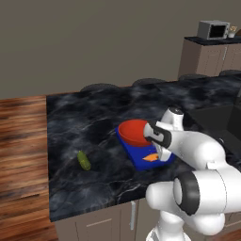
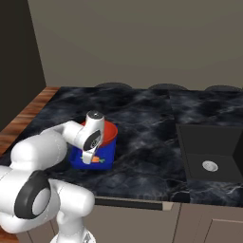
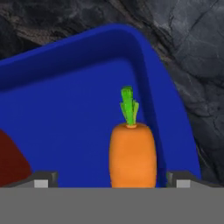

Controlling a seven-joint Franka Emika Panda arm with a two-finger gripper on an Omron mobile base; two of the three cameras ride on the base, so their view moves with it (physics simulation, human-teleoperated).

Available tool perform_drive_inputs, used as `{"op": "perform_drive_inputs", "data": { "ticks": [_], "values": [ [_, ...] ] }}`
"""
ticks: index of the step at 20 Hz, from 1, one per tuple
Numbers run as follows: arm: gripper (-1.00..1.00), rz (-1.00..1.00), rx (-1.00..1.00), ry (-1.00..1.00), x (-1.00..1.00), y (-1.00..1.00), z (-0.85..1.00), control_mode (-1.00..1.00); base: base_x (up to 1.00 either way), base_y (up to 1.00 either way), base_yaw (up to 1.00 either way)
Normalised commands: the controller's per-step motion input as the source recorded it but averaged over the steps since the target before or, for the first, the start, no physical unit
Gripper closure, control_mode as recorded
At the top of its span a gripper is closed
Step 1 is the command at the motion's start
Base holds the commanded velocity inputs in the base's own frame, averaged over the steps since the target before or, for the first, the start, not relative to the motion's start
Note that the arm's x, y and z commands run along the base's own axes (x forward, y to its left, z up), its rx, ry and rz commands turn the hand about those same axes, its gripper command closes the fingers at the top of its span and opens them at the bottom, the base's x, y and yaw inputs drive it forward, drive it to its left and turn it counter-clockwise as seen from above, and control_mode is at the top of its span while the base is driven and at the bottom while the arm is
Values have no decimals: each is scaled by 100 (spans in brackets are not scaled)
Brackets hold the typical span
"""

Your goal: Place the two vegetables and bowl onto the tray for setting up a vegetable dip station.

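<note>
Spanning the scene, the dark worktop is seen carrying the blue tray, where the red bowl and carrot are set; the carrot lies between the spread, empty pincer tips, while the pickle lies well apart.

Tray sits on the counter, toward its near edge. Bowl rests on the far part of the tray. Carrot lies in the near part of the tray, just beside a rim, near one corner. Pickle lies on the counter, left of the tray, well apart from it. Sink is set in the counter, far right of the tray.
</note>
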Motion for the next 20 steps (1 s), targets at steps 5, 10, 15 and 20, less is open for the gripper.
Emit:
{"op": "perform_drive_inputs", "data": {
  "ticks": [5, 10, 15, 20],
  "values": [
    [-100, -9, 0, 0, -10, 0, 6, -100, 0, 0, 0],
    [-100, -7, 0, 0, -8, 0, 6, -100, 0, 0, 0],
    [-100, -3, -1, 1, -12, 0, 15, -100, 0, 0, 0],
    [-100, -3, -9, 2, -18, 0, 18, -100, 0, 0, 0]
  ]
}}
